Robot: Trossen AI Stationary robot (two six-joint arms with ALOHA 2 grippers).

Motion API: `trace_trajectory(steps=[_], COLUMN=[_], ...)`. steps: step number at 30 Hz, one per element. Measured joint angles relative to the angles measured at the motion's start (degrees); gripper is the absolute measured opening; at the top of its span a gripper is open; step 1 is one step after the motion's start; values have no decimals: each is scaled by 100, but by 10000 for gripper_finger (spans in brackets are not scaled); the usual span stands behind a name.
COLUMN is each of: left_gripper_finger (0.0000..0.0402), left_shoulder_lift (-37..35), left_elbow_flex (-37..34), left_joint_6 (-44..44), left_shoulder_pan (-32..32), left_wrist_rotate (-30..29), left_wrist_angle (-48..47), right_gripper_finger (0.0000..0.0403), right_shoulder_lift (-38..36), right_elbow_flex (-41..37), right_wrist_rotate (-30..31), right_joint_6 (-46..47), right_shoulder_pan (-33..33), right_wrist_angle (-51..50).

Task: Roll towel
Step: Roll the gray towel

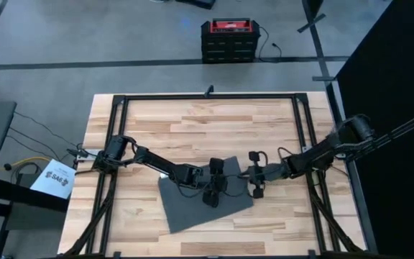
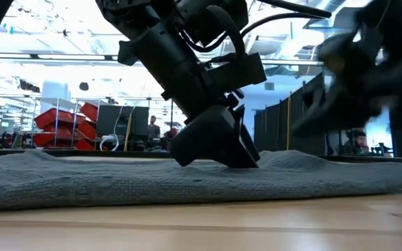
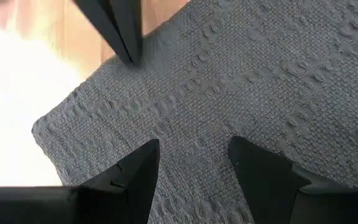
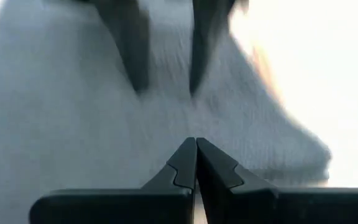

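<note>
Left gripper (image 3: 194, 155) spread on flat towel (image 3: 278, 81); right gripper (image 4: 196, 152) pinched empty, per wrist views only

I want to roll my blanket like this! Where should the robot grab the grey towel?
Probably at the corner of the towel near the left end effector. The towel lies flat on the table, so its edge is the only part to pinch, best approached from over the bare wood beside that corner.

Two dark jointed arms, black cables, tapered black fingers (image 3: 135, 174)
</note>
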Motion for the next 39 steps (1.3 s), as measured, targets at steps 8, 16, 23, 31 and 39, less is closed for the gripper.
trace_trajectory(steps=[8,16,23,31,39], left_gripper_finger=[191,191,191,191,191], left_shoulder_lift=[0,0,0,-347,-1243], left_elbow_flex=[2,-3,-4,-40,-10], left_joint_6=[362,430,314,386,-103], left_shoulder_pan=[-27,-31,-7,-9,15], left_wrist_rotate=[-9,2,-8,-408,-476], left_wrist_angle=[-9,16,24,-184,-306], right_gripper_finger=[0,0,0,0,0], right_shoulder_lift=[398,-420,390,-476,-2103], right_elbow_flex=[-42,-44,-41,-54,-32], right_wrist_rotate=[70,-228,-815,-257,-162], right_joint_6=[124,-726,-675,-657,-147], right_shoulder_pan=[-5,-675,-1376,-1176,-347], right_wrist_angle=[180,68,129,-832,-2081])
